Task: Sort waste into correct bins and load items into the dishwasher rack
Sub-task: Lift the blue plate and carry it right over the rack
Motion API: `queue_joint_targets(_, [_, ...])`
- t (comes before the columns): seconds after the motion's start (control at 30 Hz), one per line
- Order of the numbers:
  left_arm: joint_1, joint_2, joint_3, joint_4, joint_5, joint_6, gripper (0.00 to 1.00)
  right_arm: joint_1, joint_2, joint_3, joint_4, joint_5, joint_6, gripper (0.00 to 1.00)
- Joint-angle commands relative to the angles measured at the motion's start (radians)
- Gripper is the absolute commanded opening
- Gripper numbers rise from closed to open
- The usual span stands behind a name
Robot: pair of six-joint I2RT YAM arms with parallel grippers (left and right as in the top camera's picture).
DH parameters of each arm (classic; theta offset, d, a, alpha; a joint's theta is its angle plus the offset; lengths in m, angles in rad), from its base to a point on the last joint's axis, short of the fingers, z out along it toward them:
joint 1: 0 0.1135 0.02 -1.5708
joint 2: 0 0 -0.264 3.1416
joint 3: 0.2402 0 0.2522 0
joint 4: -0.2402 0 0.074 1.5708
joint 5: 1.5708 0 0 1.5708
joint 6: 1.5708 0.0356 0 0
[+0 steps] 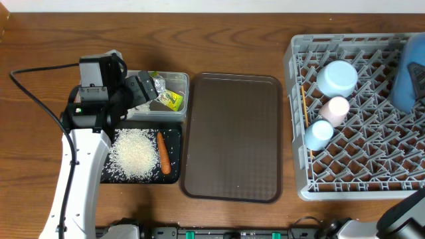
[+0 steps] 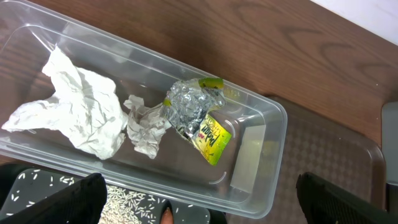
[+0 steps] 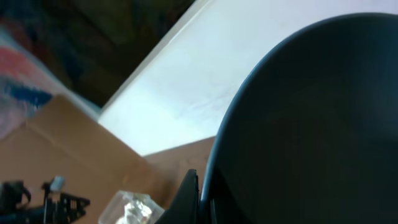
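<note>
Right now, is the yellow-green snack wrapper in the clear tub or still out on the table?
In. The snack wrapper lies on the floor of the clear tub, touching the crumpled foil, beside the white napkins.

The left arm point(image 1: 73, 179) rises as a white link to a black wrist just behind the left end effector point(image 1: 145, 89), which angles downward with its jaws spread wide. In the wrist view its two dark fingers point(image 2: 56, 199) sit at opposite lower corners, well apart. The right end effector point(image 3: 198, 193) is tipped up toward the room, jaws closed on the rim of the dark blue plate point(image 3: 311, 124) — only a grey stretch of the right arm point(image 1: 402, 214) shows behind it from overhead.
</note>
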Motion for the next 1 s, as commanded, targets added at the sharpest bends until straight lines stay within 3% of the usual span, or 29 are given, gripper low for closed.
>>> queue_joint_targets(0.0, [0.004,0.004,-0.001,-0.003,-0.016,0.006,1.00,-0.009,0.032,0.007,0.100,0.078,0.225,0.01])
queue_joint_targets(0.3, [0.004,0.004,-0.001,-0.003,-0.016,0.006,1.00,0.044,0.066,0.007,0.273,0.132,0.374,0.01])
queue_joint_targets(0.97, [0.004,0.004,-0.001,-0.003,-0.016,0.006,1.00,0.146,0.089,-0.007,0.270,0.146,0.257,0.01])
